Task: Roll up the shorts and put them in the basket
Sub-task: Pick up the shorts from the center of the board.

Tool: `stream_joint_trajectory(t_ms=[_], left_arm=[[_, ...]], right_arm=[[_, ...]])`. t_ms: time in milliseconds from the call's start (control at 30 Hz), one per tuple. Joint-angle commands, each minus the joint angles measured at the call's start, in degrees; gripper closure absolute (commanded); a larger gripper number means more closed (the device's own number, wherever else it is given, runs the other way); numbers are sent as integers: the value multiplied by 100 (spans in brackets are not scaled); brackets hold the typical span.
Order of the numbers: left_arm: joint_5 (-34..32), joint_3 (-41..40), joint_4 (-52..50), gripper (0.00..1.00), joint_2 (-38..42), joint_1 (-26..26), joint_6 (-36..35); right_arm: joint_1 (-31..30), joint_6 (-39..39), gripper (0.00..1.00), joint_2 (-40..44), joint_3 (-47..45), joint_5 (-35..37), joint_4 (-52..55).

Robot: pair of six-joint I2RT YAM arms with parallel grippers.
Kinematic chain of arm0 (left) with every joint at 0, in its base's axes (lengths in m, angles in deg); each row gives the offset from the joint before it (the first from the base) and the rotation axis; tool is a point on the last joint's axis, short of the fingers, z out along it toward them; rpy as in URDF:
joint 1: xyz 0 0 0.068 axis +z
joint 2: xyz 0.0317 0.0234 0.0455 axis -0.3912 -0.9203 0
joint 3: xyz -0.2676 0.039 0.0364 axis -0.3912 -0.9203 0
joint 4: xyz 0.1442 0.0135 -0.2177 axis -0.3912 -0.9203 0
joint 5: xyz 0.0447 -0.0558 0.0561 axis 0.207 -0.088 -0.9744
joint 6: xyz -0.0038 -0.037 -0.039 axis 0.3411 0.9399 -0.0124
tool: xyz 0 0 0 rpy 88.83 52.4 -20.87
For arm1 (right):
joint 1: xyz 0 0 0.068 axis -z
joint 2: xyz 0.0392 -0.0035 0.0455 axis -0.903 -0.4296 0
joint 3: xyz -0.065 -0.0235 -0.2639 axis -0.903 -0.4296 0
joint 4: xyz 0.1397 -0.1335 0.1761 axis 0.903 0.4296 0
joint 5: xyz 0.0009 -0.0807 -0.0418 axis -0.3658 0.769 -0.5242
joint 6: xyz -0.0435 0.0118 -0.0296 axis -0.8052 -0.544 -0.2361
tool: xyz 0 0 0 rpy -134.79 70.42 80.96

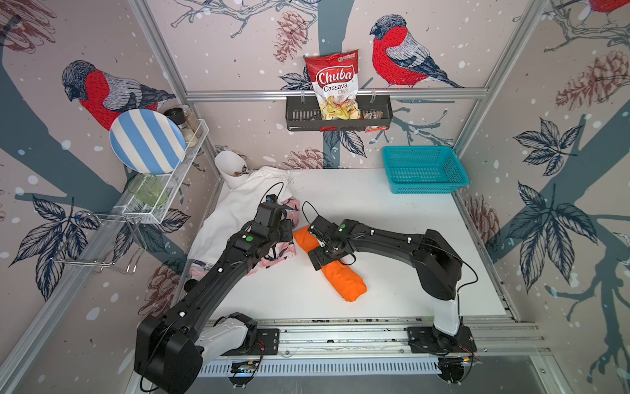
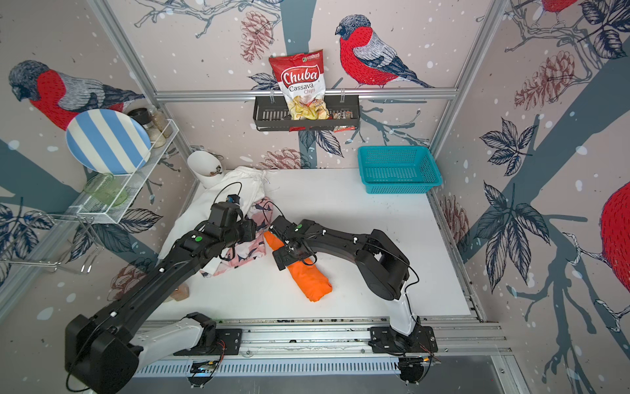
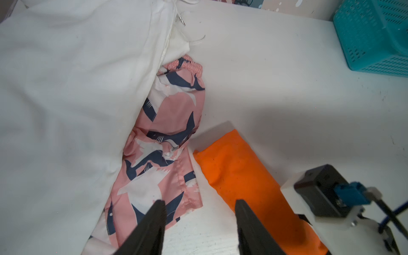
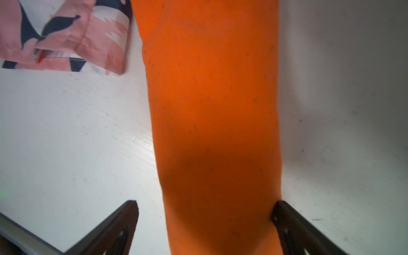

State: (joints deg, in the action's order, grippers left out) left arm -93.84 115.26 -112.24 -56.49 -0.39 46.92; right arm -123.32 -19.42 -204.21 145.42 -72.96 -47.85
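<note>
The orange shorts (image 1: 344, 279) lie rolled into a tube on the white table (image 1: 392, 221), seen in both top views. My right gripper (image 4: 205, 204) is open and straddles the roll's middle; one finger touches its side, the other stands clear. In a top view that gripper (image 1: 315, 244) sits over the roll. The pink patterned shorts (image 3: 172, 114) lie crumpled, partly under the white shorts (image 3: 66, 88), just left of the roll. My left gripper (image 3: 200, 204) is open and empty above bare table between the pink hem and the orange roll (image 3: 240, 176).
A teal basket (image 1: 422, 170) stands at the back right. A white cup (image 1: 228, 163) sits in the back left corner by the white shorts (image 1: 231, 211). A wire rack with a striped plate (image 1: 146, 140) hangs on the left wall; a chips bag (image 1: 335, 85) stands in a back shelf.
</note>
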Motion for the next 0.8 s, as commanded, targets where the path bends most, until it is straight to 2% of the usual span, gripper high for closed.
stream_joint_trajectory(t_ms=[0,233,500,767], left_arm=[[237,-62,378,45,24,22,47],[-34,60,165,45,268,22,-329],[142,-46,180,45,375,107,-430],[224,-58,186,45,300,125,-506]], right_arm=[[61,-82,3,-234,174,89,297],[172,-104,9,-525,366,8,498],[129,-336,5,-799,419,-468,812],[83,-199,6,-862,593,194,1307]])
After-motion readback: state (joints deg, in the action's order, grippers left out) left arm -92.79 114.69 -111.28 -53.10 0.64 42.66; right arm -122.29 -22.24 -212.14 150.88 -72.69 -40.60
